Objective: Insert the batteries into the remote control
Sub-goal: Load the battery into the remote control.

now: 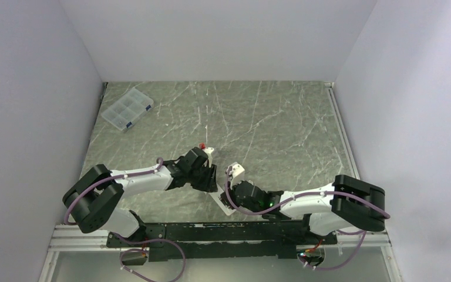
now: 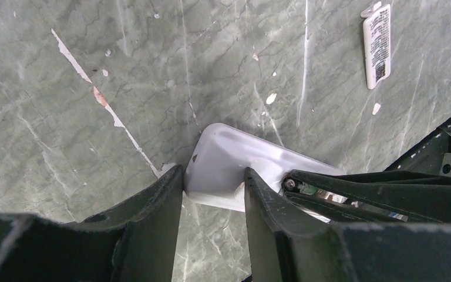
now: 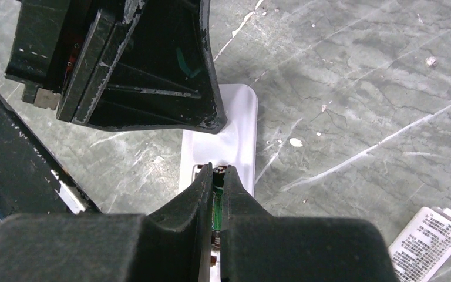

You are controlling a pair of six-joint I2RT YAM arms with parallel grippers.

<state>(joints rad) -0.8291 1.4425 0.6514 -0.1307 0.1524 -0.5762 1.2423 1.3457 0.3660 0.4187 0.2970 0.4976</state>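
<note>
Left pincer (image 2: 214, 176) clamped half-wide — right pincer (image 3: 218, 173) pinched narrow.

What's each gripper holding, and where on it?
Left gripper clamps the remote control across its width at one end; right gripper is nearly closed at the remote's battery compartment.

Arms: our left arm (image 1: 135, 182) and right arm (image 1: 311, 202) wear white shells with black joints.
Cables: we see purple-grey cables (image 1: 132, 173) looping along both.
Claws: our left claw (image 2: 214, 173) and right claw (image 3: 218, 170) have black, scuffed fingers (image 2: 152, 223).
</note>
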